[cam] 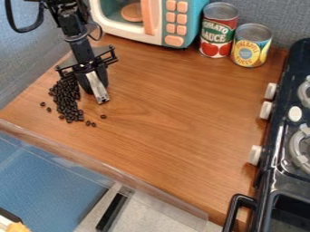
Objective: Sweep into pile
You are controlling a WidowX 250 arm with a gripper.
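Bright, diffuse light, soft shadows

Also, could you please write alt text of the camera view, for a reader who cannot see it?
A robot gripper holds a silver metal strip beside a pile of dark beans on a wooden counter, with a few loose nearby. Behind stand a toy microwave, a red can and a yellow can; a black toy stove is on the view's right.

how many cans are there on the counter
2. The red can stands at the back beside the toy microwave; the yellow can stands next to it, on the side nearer the stove.
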